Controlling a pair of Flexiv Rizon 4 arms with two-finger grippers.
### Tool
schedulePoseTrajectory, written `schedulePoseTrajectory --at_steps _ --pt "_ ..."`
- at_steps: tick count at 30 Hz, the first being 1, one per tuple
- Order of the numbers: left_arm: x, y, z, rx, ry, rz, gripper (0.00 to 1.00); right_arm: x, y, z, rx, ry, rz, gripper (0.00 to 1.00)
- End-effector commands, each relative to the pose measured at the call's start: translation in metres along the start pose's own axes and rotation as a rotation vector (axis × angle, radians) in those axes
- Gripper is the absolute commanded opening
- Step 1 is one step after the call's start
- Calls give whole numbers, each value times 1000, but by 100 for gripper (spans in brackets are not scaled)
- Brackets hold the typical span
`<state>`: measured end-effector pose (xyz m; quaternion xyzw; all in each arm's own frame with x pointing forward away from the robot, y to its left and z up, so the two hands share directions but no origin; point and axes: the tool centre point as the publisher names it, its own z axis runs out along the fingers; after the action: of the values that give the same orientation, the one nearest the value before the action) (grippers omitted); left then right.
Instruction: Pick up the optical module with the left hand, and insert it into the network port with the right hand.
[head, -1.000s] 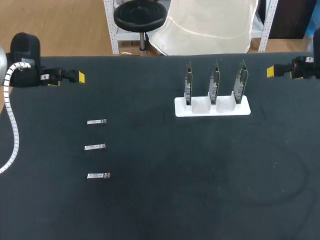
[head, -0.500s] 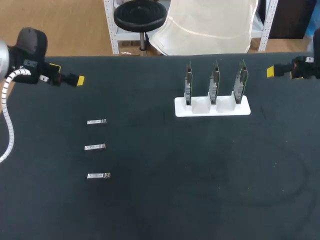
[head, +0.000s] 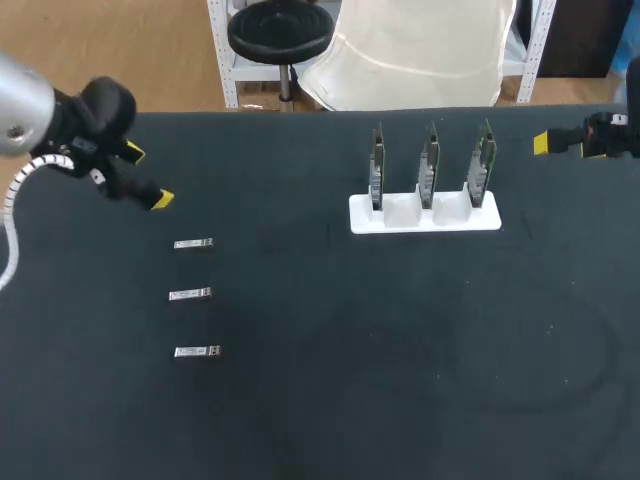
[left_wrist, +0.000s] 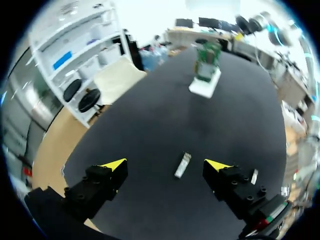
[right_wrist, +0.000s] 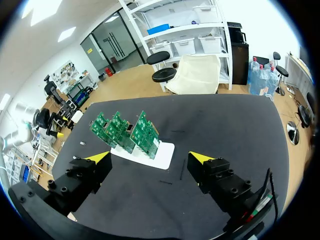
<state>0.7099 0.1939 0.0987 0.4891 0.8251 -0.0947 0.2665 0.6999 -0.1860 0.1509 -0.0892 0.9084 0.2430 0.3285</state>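
- Black is the top of the desk (head: 400, 390), on which everything is carried.
- Three silvery optical modules are laid flat in a column toward the desk's left edge, well apart from one another: the nearest optical module (head: 196, 351), the middle optical module (head: 190, 294) and the farthest optical module (head: 193, 243). None is touched by either gripper.
- The left gripper (head: 148, 176) is held over the desk near its left edge, just beyond the farthest optical module. Its yellow-tipped fingers are spread wide and nothing is clamped. In the left wrist view, one module (left_wrist: 183, 165) is seen lying on the desk ahead of this gripper (left_wrist: 166, 165), in line with the gap between its fingers. A second module (left_wrist: 254, 176) is seen beside one finger.
- A white holder (head: 425, 214) is set toward the far edge, right of the middle. Three green circuit boards (head: 430, 165) are stood upright in it, side by side. The network ports cannot be made out.
- The right gripper (head: 541, 143) is held at the far right corner. In the right wrist view its fingers (right_wrist: 200, 159) are seen apart with nothing between them, and the holder (right_wrist: 162, 150) is seen well ahead.
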Motion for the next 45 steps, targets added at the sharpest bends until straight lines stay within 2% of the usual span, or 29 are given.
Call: schedulePoseTrajectory --at_steps 1,12,26,33,45 --pt "8 2 3 110 115 168 100 0 1 0 4 -1 1 100" --pt "26 -12 34 71 212 297 100 0 1 0 4 -1 1 100" --pt "42 -32 57 124 285 319 100 0 1 0 4 -1 1 100" --pt "42 -39 65 146 301 340 100 0 1 0 4 -1 1 100" --pt "48 -36 81 165 352 371 100 0 1 0 4 -1 1 100"
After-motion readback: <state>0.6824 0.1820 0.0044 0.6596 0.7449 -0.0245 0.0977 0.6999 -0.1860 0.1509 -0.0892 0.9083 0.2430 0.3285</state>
